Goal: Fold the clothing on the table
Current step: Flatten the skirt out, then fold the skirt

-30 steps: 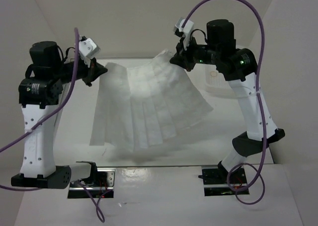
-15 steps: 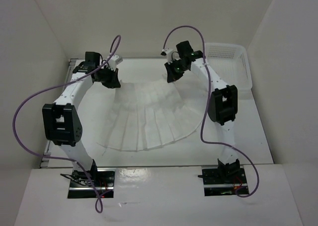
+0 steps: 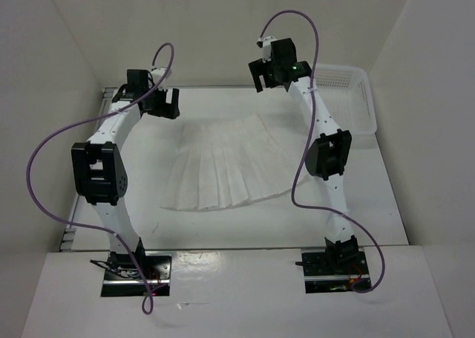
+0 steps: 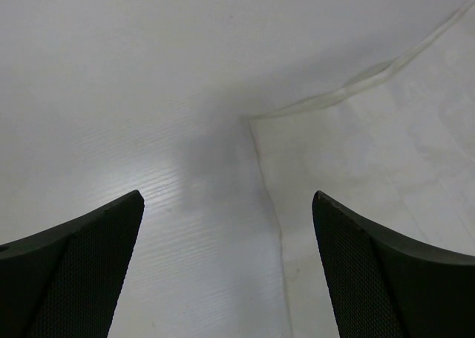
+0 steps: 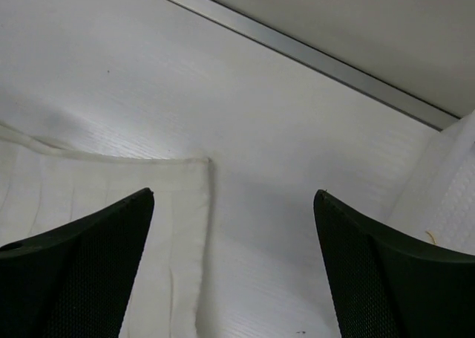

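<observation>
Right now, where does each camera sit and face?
Top external: above and behind the robot, looking down over the table; shows left arm, right arm, the flat clothing, basket far right.
Left wrist: looks down past the open left pincer at a clothing corner on the table.
Right wrist: looks down past the open right pincer toward the far edge rail, clothing corner at left.
Shared: both wrist views catch corners of the clothing.

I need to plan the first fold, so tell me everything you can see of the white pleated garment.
The clothing is a thin white fabric piece with vertical pleats and seamed edges. It is fan-shaped, with the narrow edge far and the wide curved hem near. It lies spread flat and unfolded around the middle of the table. Nothing grips it: the left gripper and right gripper are open above its two far corners.
</observation>
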